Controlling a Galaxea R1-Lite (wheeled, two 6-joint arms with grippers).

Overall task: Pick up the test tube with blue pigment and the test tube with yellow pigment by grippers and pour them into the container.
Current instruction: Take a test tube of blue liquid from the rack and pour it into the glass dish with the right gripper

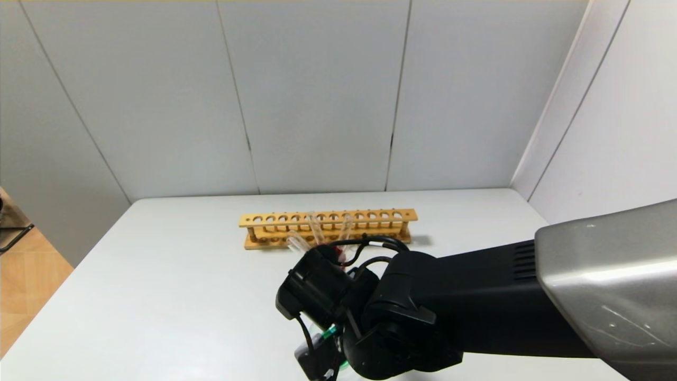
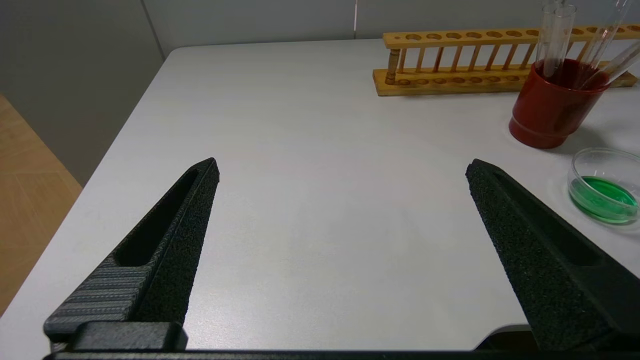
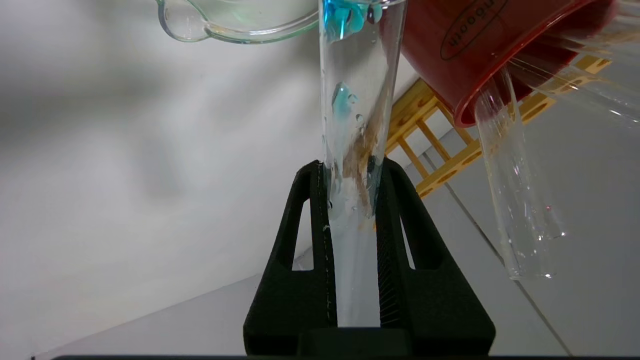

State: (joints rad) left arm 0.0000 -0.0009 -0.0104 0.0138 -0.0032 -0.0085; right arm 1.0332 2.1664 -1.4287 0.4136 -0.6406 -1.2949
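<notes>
One test tube with blue pigment (image 3: 357, 115) is pinched between the jaws of the right gripper (image 3: 350, 170), tipped so its mouth reaches the rim of the container (image 3: 225, 30). It is slender clear glass; blue liquid has gathered at the mouth end, with a blue droplet and small bubbles clinging along the wall. The container is a low clear beaker with a pouring lip, holding a shallow green pool (image 2: 602, 192), and it sits on the desk (image 2: 320, 150) just beside a red beaker (image 2: 552, 107) in which several colourless tubes (image 2: 555, 40) lean. In the head view the right arm covers the container almost wholly. The left gripper (image 2: 342, 167) hovers over bare desk, well apart from the beakers, jaws spread wide. A wooden tube rack (image 1: 328, 227) stands behind the red beaker. The desk is plain white, the walls pale grey panels, and wood flooring (image 1: 26, 280) shows at the left.
</notes>
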